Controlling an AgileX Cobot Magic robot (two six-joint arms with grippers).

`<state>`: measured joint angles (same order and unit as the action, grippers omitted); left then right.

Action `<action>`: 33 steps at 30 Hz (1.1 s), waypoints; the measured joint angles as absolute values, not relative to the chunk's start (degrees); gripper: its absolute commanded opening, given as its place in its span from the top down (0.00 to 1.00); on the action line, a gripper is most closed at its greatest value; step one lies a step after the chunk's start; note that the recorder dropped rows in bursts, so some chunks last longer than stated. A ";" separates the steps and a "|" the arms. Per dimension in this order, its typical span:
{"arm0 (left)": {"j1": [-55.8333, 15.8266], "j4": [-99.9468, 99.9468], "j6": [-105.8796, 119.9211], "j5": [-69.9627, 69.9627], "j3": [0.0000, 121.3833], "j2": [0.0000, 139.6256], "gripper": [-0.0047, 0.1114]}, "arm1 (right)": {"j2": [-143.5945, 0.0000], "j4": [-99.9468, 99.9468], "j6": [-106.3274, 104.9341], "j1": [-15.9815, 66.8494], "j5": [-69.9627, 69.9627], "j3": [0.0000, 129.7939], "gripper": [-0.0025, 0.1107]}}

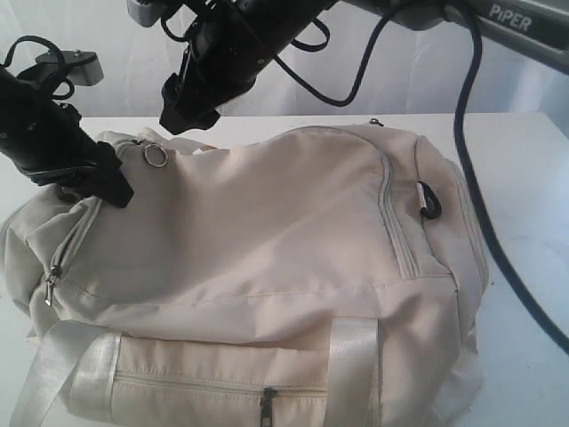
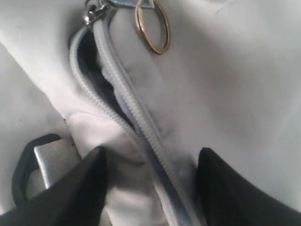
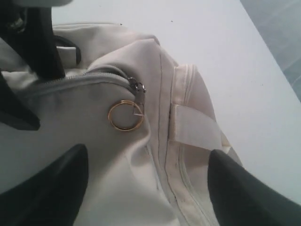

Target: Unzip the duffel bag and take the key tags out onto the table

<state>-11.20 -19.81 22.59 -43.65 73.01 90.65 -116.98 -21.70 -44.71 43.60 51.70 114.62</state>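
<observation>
Unzipping looks partway: large cream fabric duffel bag [image 1: 267, 231] lies on wide white table [image 1: 533, 178], zip [image 2: 141, 120] gaping by its gold ring pull [image 3: 110, 116]. Left gripper [image 2: 151, 153] straddles zip, right gripper [image 3: 146, 150] over ring, both with fingers apart. Pinch ring, pull along track. Key tags unseen.

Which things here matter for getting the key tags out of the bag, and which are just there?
For the job: duffel bag, its part-open zip, ring pull, table, left pincer, right pincer. No key tags in sight.
Just there: dark clip on the bag's end, front pocket zip pull, webbing handles, black cable.
</observation>
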 measured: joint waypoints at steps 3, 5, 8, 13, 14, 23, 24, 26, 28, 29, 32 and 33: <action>-11.20 -19.81 22.35 -43.50 73.01 90.74 0.74 | -118.38 -22.82 -45.60 43.60 51.44 114.62 0.38; -11.20 -19.81 22.35 -43.50 73.01 90.74 0.83 | -119.50 -24.07 -46.51 43.60 50.70 114.62 0.34; -11.20 -19.81 22.24 -43.50 73.01 90.74 0.95 | -120.83 -25.78 -48.04 43.72 49.47 114.62 0.28; -11.20 -19.81 22.15 -43.50 73.01 90.74 0.96 | -122.26 -26.71 -48.61 44.96 43.22 114.62 0.29; -11.20 -19.81 22.15 -43.50 73.01 90.74 0.96 | -122.52 -26.78 -48.61 45.22 42.02 114.62 0.29; -11.20 -19.81 22.15 -43.50 73.01 90.74 0.96 | -126.52 -27.07 -48.61 46.84 36.27 114.62 0.29; -11.20 -19.81 22.15 -43.50 73.01 90.74 0.96 | -126.90 -27.20 -48.61 46.84 36.09 114.62 0.31; -11.20 -19.81 22.15 -43.50 73.01 90.74 0.96 | -127.29 -27.30 -48.61 46.84 35.53 114.62 0.38; -11.20 -19.81 22.15 -43.50 73.01 90.74 0.96 | -127.51 -27.43 -48.61 46.84 35.25 114.62 0.47; -11.20 -19.81 22.15 -43.50 73.01 90.74 0.96 | -127.59 -27.43 -48.61 46.84 35.15 114.62 0.51; -11.20 -19.81 22.15 -43.44 73.01 90.74 0.96 | -127.59 -27.43 -48.61 46.84 35.02 114.62 0.62; -11.20 -19.81 22.15 -43.44 73.01 90.74 0.96 | -127.59 -27.43 -48.61 46.84 35.02 114.62 0.66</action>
